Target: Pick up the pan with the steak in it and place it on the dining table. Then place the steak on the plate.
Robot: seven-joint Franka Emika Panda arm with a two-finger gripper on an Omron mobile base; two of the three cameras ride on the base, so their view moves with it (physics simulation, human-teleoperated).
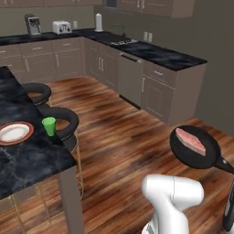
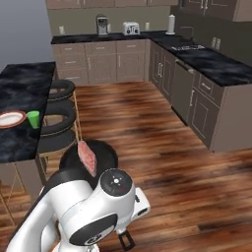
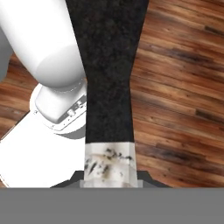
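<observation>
One pan (image 1: 194, 147) is showing, one steak (image 1: 190, 141) is lying in it, and one plate (image 1: 15, 133) and one green cup (image 1: 49, 126) are sitting on the marble-topped dining table. Two round black stools (image 1: 64, 119) are standing beside that surface. Along the back surface one coffee machine (image 1: 33, 24), one toaster (image 1: 61, 27) and one white paper-towel roll (image 1: 98, 22) are standing, and one sink (image 1: 124, 41) is showing in the black top.

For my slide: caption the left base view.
Pan with steak held above the wood floor, away from the dining table.
</observation>
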